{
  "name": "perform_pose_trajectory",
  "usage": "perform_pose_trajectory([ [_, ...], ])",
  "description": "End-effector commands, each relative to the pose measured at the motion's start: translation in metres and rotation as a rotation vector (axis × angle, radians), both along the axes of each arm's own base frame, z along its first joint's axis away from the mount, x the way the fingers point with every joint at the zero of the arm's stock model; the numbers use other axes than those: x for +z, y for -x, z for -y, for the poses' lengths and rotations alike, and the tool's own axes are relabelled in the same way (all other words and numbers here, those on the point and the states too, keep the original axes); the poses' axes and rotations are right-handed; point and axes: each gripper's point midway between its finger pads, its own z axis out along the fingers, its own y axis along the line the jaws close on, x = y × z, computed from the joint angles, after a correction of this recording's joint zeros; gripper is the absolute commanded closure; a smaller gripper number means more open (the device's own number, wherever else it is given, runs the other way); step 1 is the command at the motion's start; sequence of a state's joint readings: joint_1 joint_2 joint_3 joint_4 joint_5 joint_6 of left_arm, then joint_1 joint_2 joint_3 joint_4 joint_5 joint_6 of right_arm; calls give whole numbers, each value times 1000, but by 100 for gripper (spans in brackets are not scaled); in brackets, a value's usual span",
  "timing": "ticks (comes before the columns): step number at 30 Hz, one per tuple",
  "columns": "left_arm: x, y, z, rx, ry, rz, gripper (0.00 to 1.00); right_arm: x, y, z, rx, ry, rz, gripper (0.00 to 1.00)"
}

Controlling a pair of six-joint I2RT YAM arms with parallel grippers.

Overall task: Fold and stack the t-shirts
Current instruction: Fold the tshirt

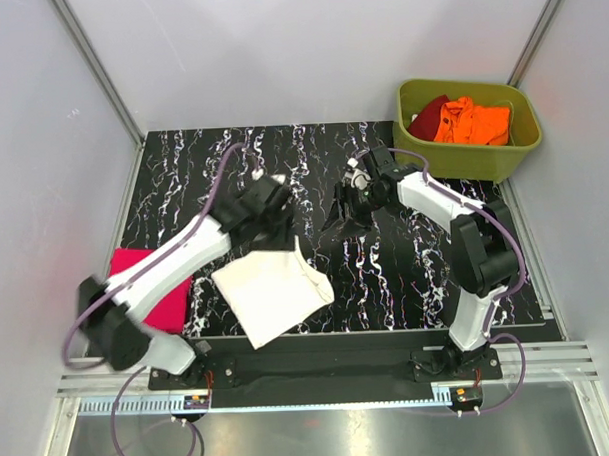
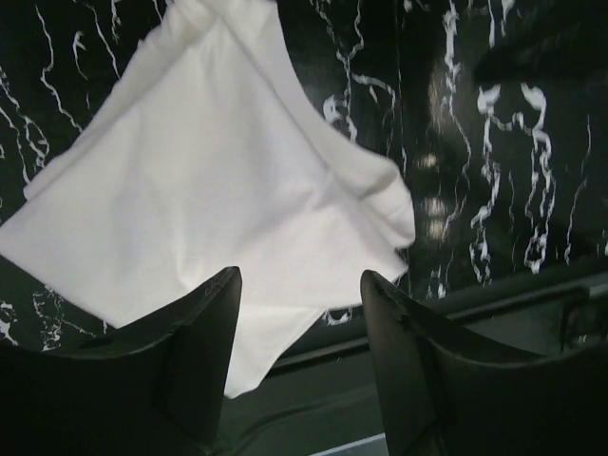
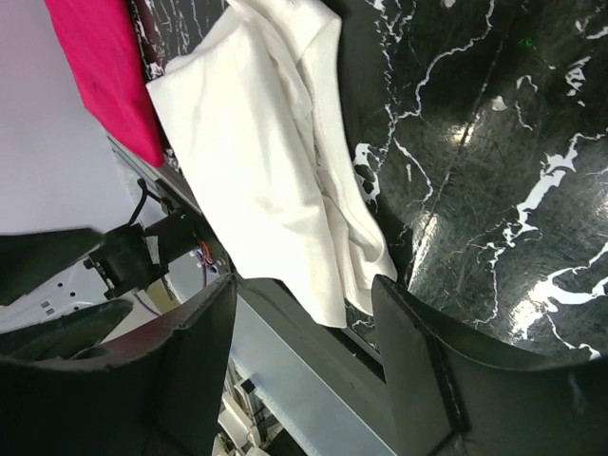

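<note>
White cotton-like t-shirt point(image 1: 272, 294) lies roughly folded and skewed on the bench point(image 1: 202, 162), at 7 o'clock from the bench's centre. Its near corner laps over the 6 o'clock edge, and one edge at its 2 o'clock side is turned up in a loose ridge.

Bench top: black, with white marble veining.

Left fingers point(image 1: 275, 229) hang well above the shirt's 12 o'clock edge. In the left wrist view these fingers point(image 2: 214, 313) are spread apart with nothing between them, and the white cloth point(image 2: 209, 190) lies flat beyond the gap.

Right fingers point(image 1: 346, 217) are over bare bench at 1 o'clock from the shirt, apart from it. In the right wrist view they point(image 3: 199, 332) are likewise released and empty.

Pink t-shirt point(image 1: 146, 284) lies folded flat at 8 o'clock by the bench's left edge, partly under the left arm.

Olive-green tub point(image 1: 462, 162) stands off the bench's 2 o'clock corner. It holds an orange t-shirt point(image 1: 471, 122), crumpled, and beside it at 9 o'clock a dark red t-shirt point(image 1: 429, 114).

Ruled strip point(image 1: 320, 399) runs along the near rail; its marks are too small to read.
</note>
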State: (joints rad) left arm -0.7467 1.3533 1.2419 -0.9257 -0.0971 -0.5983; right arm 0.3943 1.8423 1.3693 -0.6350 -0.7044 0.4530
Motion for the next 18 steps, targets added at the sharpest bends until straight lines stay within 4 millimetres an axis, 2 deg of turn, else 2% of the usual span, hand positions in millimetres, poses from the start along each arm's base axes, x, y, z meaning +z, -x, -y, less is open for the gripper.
perform_pose_trajectory([
  [1,-21,-21,-8,198,-155,-70,42,4,-3,-5,-3,-28,26,34],
  [2,-19,-36,-2,260,-166,-63,42,4,-1,-2,-2,-16,36,34],
  [4,-22,-40,2,293,-203,-86,43,-3,2,5,-8,28,31,33],
  [5,-32,-44,7,310,-226,-114,44,-7,6,8,-6,41,28,33],
  [7,-34,-49,24,343,-185,-141,44,-12,9,12,-10,56,32,33],
  [8,-45,-51,28,355,-198,-167,46,-17,13,14,-7,61,25,33],
  [11,-61,-50,37,395,-201,-221,46,-26,21,16,2,60,10,33],
  [18,-74,-45,46,460,-256,-262,43,-36,32,21,-13,68,0,32],
])
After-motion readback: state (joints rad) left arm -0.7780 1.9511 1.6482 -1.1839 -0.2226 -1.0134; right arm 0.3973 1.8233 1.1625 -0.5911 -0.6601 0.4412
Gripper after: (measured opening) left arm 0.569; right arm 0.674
